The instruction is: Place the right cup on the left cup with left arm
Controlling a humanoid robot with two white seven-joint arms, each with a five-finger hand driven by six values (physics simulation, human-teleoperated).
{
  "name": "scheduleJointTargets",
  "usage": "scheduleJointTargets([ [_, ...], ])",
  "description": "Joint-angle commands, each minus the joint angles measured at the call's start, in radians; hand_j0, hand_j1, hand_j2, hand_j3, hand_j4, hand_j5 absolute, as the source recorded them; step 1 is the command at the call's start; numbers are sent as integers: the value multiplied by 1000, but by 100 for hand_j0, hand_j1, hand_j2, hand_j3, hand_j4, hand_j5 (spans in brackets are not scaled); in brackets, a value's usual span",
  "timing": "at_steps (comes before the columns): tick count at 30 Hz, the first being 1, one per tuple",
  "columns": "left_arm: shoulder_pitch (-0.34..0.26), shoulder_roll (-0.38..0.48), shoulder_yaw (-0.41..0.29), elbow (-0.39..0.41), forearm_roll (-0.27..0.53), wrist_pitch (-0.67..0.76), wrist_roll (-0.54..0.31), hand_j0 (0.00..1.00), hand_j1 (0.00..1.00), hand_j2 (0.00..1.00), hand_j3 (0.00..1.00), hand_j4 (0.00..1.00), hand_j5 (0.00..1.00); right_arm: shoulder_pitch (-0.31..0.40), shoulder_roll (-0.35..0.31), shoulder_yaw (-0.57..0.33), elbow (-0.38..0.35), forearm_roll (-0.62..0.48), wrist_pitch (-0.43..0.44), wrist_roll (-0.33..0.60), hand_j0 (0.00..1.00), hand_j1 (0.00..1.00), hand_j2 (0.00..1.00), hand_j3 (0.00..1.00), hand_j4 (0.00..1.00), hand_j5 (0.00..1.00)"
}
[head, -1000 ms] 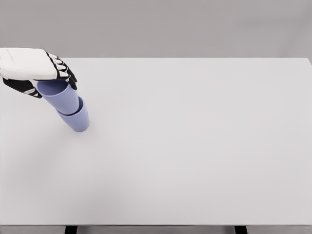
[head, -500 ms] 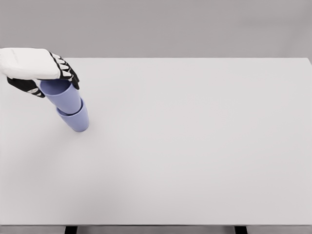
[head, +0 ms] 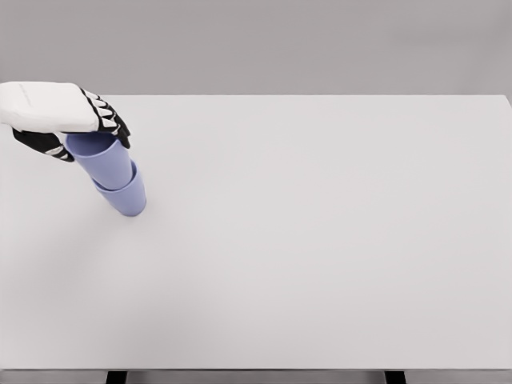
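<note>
Your left hand (head: 60,120) at the desk's (head: 320,240) far left, fingers curled around the upper cup (head: 104,160), nested tilted in the lower cup (head: 126,196), right arm unseen

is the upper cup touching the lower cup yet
Touching. The head view shows the upper cup, gripped by the left hand, sunk inside the lower cup's rim, no gap between them.

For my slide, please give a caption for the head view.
Left robot hand holding the upper cup nested in the lower cup on the table.
</note>
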Motion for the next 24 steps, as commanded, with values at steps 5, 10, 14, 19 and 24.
scheduleJointTargets([
  [5, 0, 2, 2, 4, 4, 1, 0, 74, 74, 74, 74, 74, 74, 0, 0, 0, 0, 0, 0, 0, 100, 100, 100, 100, 100, 100],
  [10, 0, 2, 3, 2, 4, 1, 0, 87, 87, 87, 87, 87, 87, 0, 0, 0, 0, 0, 0, 1, 100, 100, 100, 100, 100, 100],
  [14, 0, 2, 3, 2, 4, 1, 0, 90, 90, 90, 90, 90, 90, 0, 0, 0, 0, 0, 0, 0, 100, 100, 100, 100, 100, 100],
  [19, 0, 2, 5, 1, 4, 1, 0, 90, 90, 90, 90, 90, 90, 0, 0, 0, 0, -2, 0, 0, 100, 100, 100, 100, 100, 100],
  [24, -2, 3, 5, -1, 5, 1, 0, 90, 90, 90, 90, 90, 90, 0, 0, 0, 0, 0, 0, 1, 100, 100, 100, 100, 100, 100],
])
